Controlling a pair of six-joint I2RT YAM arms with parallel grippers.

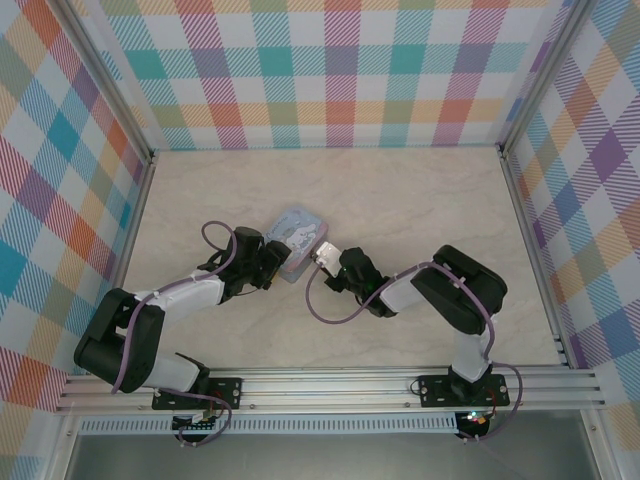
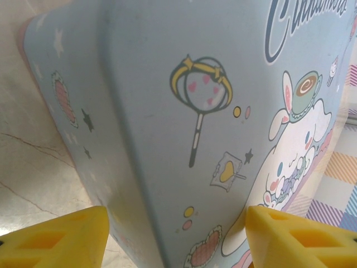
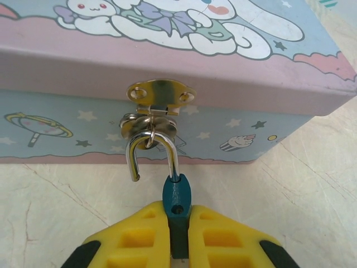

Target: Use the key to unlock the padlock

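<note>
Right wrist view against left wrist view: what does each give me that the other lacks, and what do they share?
Right wrist: the padlock is pinched in the right gripper. Its shackle is sprung open at one end and hooked through the hasp on the tin. Left wrist: the left gripper has its yellow fingers straddling a corner of the tin, below a wand print. Whether they press on it is unclear. Shared: the pale blue cartoon tin and the marbled table.

Padlock [image 3: 177, 195] lower body is buried between your right gripper [image 3: 177, 216] fingers, and the bottom edge crops your left gripper [image 2: 178, 226] fingers flanking the tin [image 2: 156, 100], so contact there is unreadable.
</note>
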